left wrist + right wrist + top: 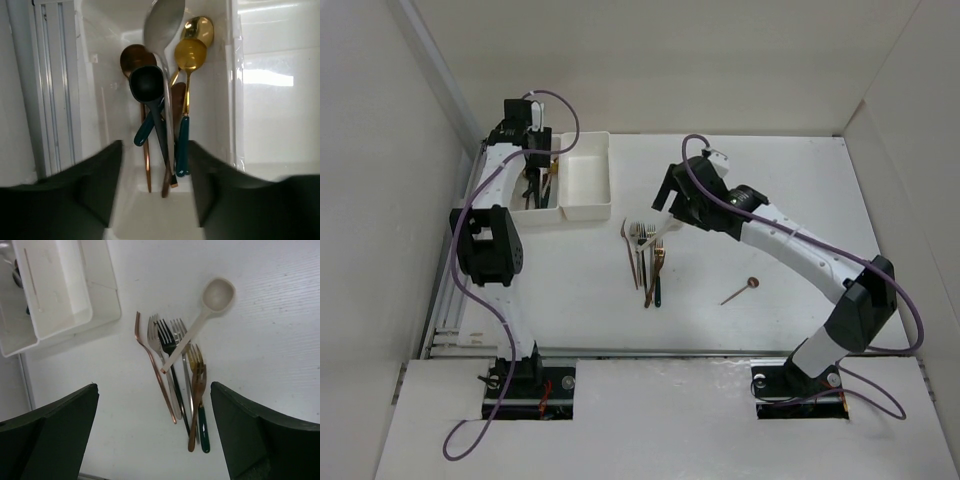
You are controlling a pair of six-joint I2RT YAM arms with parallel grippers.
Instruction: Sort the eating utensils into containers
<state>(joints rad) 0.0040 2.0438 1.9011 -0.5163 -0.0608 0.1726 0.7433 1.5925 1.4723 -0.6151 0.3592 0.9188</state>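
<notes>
Two joined white containers (pixel 588 178) stand at the back left. The left one (pixel 120 60) holds several spoons (pixel 165 100), silver, gold, black and copper. My left gripper (pixel 155 200) hangs open and empty over it, also seen in the top view (pixel 535 172). A pile of forks (pixel 180 375), copper, silver, black and green-handled, lies mid-table with a beige spoon (pixel 205 310) across it. My right gripper (pixel 155 440) is open and empty above the pile (pixel 646 258), fingers well apart on either side. The right container (pixel 55 285) looks empty.
A small copper spoon (pixel 740 291) lies alone to the right of the pile. White walls (pixel 380 150) close in the table on the left, back and right. A metal rail (pixel 50 90) runs along the left container's outer side.
</notes>
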